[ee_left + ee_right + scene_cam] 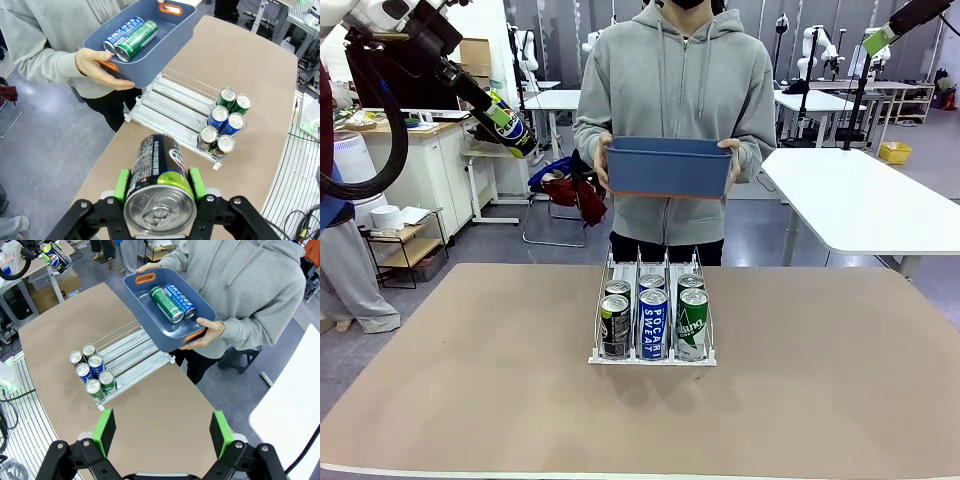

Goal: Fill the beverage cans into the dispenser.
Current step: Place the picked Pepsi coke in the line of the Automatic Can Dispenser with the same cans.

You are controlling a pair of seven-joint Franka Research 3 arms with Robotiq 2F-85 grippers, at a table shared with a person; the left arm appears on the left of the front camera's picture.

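Observation:
My left gripper is shut on a black Pepsi can, held high at the table's left. The white wire dispenser stands mid-table with several cans at the front of its three lanes: black, blue-and-white Pocari Sweat and green. Across the table a person holds a blue bin with a green can and a blue-and-white can lying in it. My right gripper is open and empty, high at the right.
The brown table top has free room on both sides of the dispenser. The dispenser's back halves are bare wire lanes. White tables stand behind the person, and cables run along the table's near side.

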